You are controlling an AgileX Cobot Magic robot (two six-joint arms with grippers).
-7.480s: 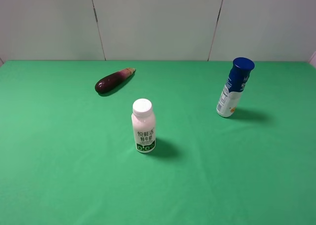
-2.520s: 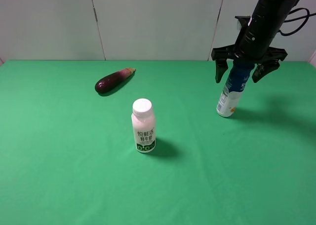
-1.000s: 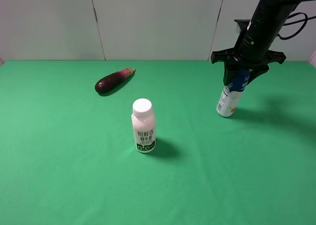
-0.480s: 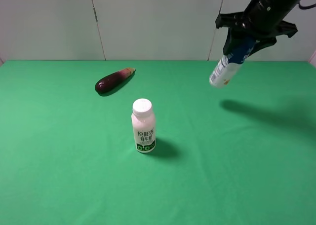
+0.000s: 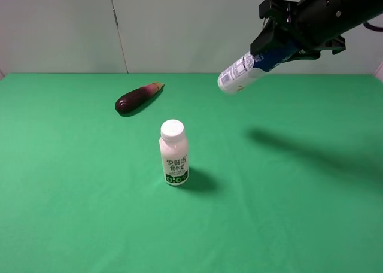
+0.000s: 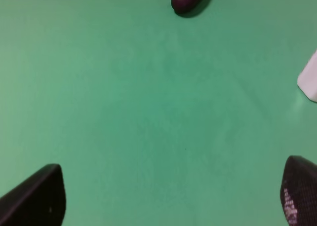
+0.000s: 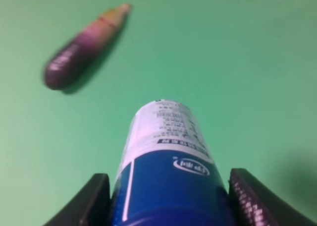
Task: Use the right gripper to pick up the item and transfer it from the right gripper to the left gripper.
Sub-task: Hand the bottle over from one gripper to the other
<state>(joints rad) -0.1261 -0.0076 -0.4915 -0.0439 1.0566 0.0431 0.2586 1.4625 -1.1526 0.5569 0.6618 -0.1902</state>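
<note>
Now the right gripper (image 5: 270, 45) is clamping the blue upper part of the slim white bottle (image 5: 238, 77), holding it tilted in the air, well above the green table (image 5: 72, 213), with its base angling down toward the eggplant (image 5: 139, 97). The left gripper (image 6: 166, 201) is hanging with jaws spread, grasping nothing.

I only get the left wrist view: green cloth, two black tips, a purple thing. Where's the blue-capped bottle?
Observer: The bottle is up in the air, tilted, clamped by the right gripper.
Visitor: And that white corner at the edge?
Observer: Probably the milk bottle, standing upright with a white cap.
Visitor: The purple thing?
Observer: An eggplant, lying flat, with a pale stem end you can't see.
</note>
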